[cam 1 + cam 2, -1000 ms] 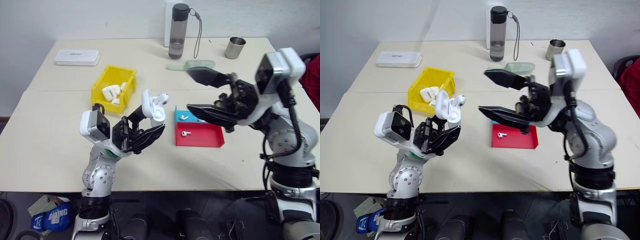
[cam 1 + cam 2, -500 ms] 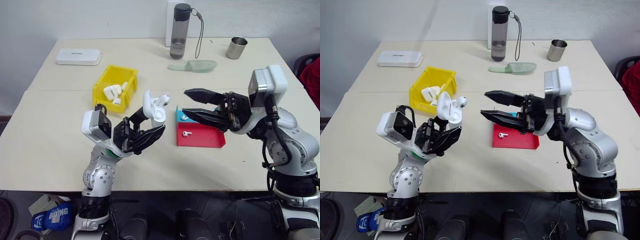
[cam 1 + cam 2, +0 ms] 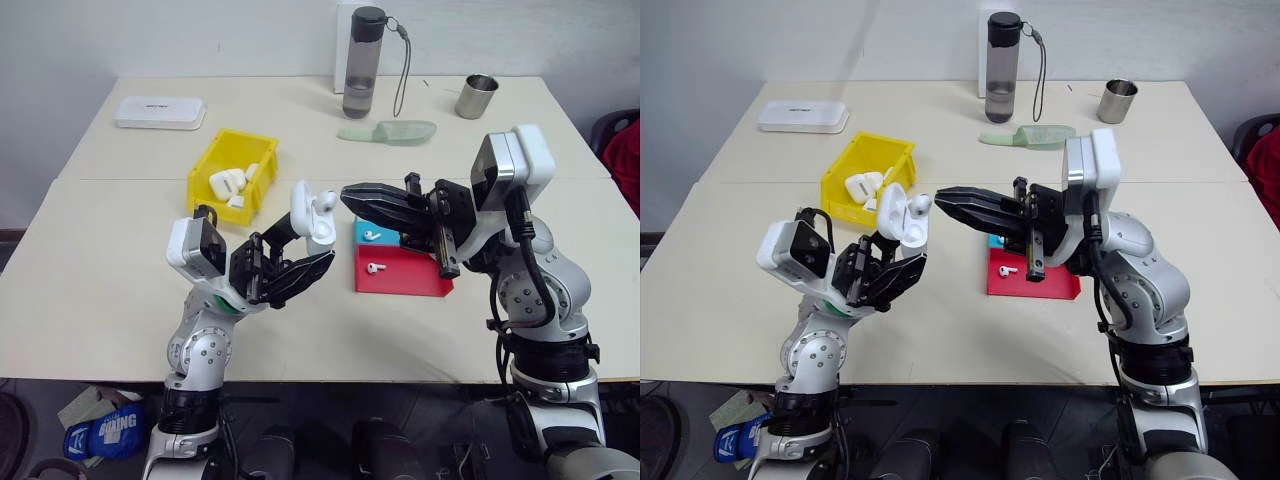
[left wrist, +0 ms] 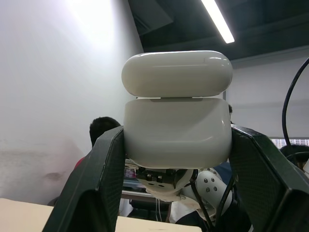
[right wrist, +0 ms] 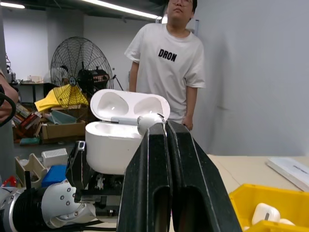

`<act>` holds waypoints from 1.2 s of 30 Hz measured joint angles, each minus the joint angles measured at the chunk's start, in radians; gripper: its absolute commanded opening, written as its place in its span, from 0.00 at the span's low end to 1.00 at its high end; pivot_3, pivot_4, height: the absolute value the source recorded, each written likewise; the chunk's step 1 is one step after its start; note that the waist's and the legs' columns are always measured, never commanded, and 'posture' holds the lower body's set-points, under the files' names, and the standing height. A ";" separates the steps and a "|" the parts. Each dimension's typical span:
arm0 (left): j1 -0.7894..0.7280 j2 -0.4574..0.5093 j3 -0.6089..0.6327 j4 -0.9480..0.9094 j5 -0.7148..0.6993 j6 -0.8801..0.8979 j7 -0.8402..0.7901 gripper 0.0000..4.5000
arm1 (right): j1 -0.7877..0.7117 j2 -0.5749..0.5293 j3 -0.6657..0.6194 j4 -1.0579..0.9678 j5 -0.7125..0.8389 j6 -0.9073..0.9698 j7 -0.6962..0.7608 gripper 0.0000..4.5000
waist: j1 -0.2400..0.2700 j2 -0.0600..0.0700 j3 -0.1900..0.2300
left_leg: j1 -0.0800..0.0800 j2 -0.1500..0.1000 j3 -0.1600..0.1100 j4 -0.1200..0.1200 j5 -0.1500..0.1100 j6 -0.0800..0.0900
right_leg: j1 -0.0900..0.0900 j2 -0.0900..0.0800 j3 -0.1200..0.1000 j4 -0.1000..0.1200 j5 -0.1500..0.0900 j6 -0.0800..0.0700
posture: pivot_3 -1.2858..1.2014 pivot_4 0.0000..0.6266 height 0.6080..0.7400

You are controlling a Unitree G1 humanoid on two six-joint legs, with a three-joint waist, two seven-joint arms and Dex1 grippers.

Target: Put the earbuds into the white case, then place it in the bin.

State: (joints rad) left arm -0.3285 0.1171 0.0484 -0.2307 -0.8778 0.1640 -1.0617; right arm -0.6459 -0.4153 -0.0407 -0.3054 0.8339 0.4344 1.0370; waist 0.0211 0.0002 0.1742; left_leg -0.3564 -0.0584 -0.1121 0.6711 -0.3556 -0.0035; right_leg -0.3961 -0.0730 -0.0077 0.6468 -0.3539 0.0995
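Held up over the pale surface (image 3: 90, 280), the white case (image 3: 308, 215) sits clamped in the left gripper (image 3: 290, 262), its hinged lid tipped back so the two moulded wells face the other arm. The right gripper (image 3: 352, 195), jaws pressed together, holds nothing, its tip beside one of the earbuds (image 5: 147, 122) already sitting in the case's open mouth, apparently to push it in. The case is a glossy, rounded pebble of hard plastic; the bud a tiny gloss-white bead. Behind the case stands the bin (image 3: 205, 170), bright yellow, rectangular, already holding white cases. Beyond the case, a shallow red tray (image 3: 405, 275) carries another earbud (image 3: 373, 268).
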 measured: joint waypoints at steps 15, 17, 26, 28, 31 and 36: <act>0.045 0.036 0.016 -0.033 0.000 -0.004 -0.008 0.61 | 0.269 -0.237 -0.127 0.006 -0.023 0.048 0.036 0.21 | 0.017 0.000 0.000 | -0.001 -0.002 -0.004 -0.002 -0.001 0.002 | 0.002 -0.002 -0.004 -0.004 0.000 0.000 | 0.52 0.24 1.00; 0.057 0.053 0.022 -0.034 -0.002 -0.002 -0.020 0.61 | 0.350 -0.273 -0.153 0.024 -0.061 0.005 0.080 0.35 | 0.014 0.000 0.000 | -0.001 -0.002 -0.002 -0.003 -0.001 0.002 | 0.002 -0.002 -0.004 -0.005 0.000 0.000 | 0.52 0.24 1.00; 0.087 0.068 0.009 -0.033 -0.040 0.026 -0.106 0.61 | 0.616 -0.334 -0.377 0.356 -0.277 -0.396 0.199 0.99 | 0.003 -0.001 0.000 | 0.002 -0.002 0.002 -0.003 0.000 0.002 | 0.004 -0.002 -0.001 -0.003 0.000 0.000 | 0.52 0.24 1.00; 0.105 0.056 0.004 -0.033 -0.039 0.024 -0.112 0.61 | 0.625 -0.352 -0.380 0.403 -0.301 -0.435 0.215 0.99 | 0.000 0.000 0.001 | 0.003 -0.001 0.004 -0.003 0.000 0.002 | 0.004 -0.001 0.000 -0.003 0.000 0.000 | 0.52 0.24 1.00; 0.125 0.055 -0.008 -0.032 -0.036 0.020 -0.124 0.61 | 0.604 -0.408 -0.365 0.415 -0.323 -0.415 0.215 0.99 | 0.000 0.000 0.001 | 0.003 -0.001 0.006 -0.003 0.001 0.003 | 0.004 -0.001 0.002 -0.003 0.000 0.000 | 0.52 0.24 1.00; 0.149 0.058 -0.008 -0.033 -0.024 0.008 -0.129 0.61 | 0.338 -0.511 -0.227 0.390 -0.375 -0.209 0.147 0.99 | -0.005 0.001 0.001 | 0.004 0.000 0.010 -0.001 0.002 0.003 | 0.003 -0.001 0.005 -0.004 0.000 -0.001 | 0.52 0.24 1.00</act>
State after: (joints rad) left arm -0.1799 0.1748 0.0401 -0.2633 -0.9014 0.1715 -1.1902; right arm -0.3075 -0.9268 -0.2678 0.0845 0.4593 0.2254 1.1843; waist 0.0164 0.0011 0.1753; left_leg -0.3527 -0.0584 -0.1024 0.6700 -0.3541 -0.0006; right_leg -0.3932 -0.0738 -0.0024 0.6432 -0.3540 0.0989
